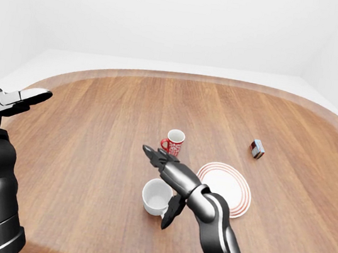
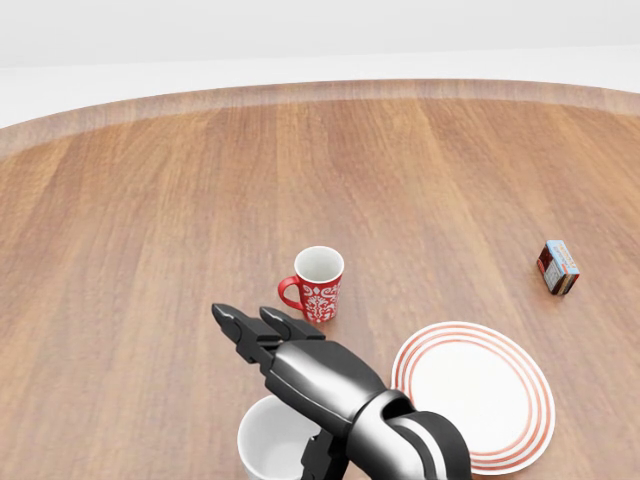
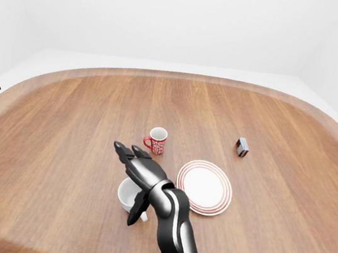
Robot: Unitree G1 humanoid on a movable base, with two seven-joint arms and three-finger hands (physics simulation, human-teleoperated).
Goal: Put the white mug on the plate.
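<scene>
White mug (image 1: 157, 196) stands on the tabletop (image 1: 92, 128) just left of the plate (image 1: 230, 188), the right hand (image 1: 169, 187) spread open over it, apparently poised to grasp.

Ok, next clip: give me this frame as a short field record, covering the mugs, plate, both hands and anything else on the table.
white mug: upright on the table, left of the plate, not on it
plate: white with red rings, nothing on it
red mug: upright, above the white mug in the left-eye view
small box: far right, apart from the rest
right hand: over the white mug, fingers spread, not closed on it
left hand: raised at the left edge, open, holding nothing
task status: mug not yet lifted
</scene>
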